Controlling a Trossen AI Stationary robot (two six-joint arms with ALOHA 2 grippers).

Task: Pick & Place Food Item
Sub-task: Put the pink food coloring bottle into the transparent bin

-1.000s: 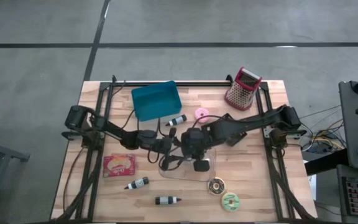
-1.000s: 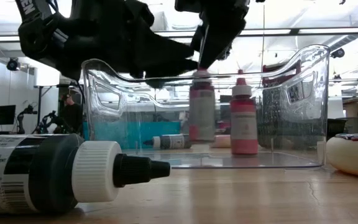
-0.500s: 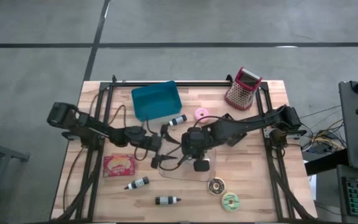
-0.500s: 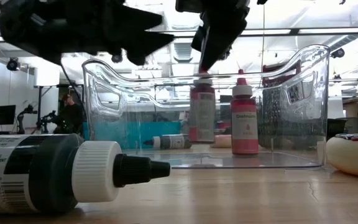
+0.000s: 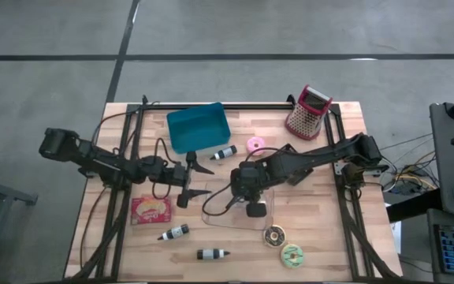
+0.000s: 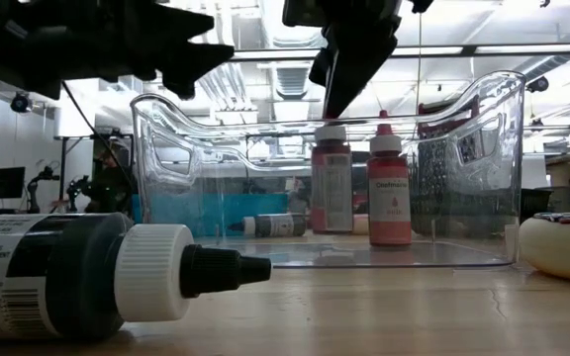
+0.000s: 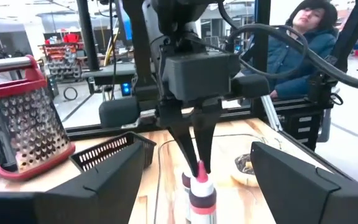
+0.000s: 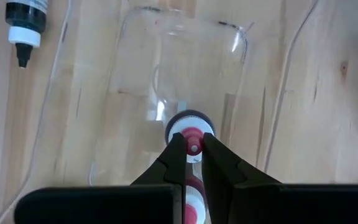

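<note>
In the last second the left arm has pulled away from the clear plastic bin (image 5: 235, 209): its left tool (image 5: 198, 179), which was over the bin's near-left rim, now hangs over bare worktop (image 5: 329, 229) to the left of the bin, just right of the red snack packet (image 5: 151, 210), with its two fingers spread wide and nothing between them. The right tool (image 8: 192, 151) has stayed over the bin, pointing straight down, its fingers pinched closed on the tip of a pink dropper bottle (image 6: 332, 179). In the low view that bottle stands upright inside the bin, just beside a second pink dropper bottle (image 6: 389, 184), and it sits a little closer to its neighbour than it did a moment ago; whether its base rests fully on the bin floor cannot be told through the plastic. Judging from this, the left arm has finished its part and is clearing out, while the right arm is at the placing stage: the bottle is already in the bin, and what remains is to let go of the cap and lift clear without tipping either bottle. Other black-bodied dropper bottles still lie on the worktop outside the bin, one (image 6: 107, 277) in the foreground of the low view, so more picks may follow. A person in a blue jacket (image 7: 303, 43) sits beyond the worktop.
</note>
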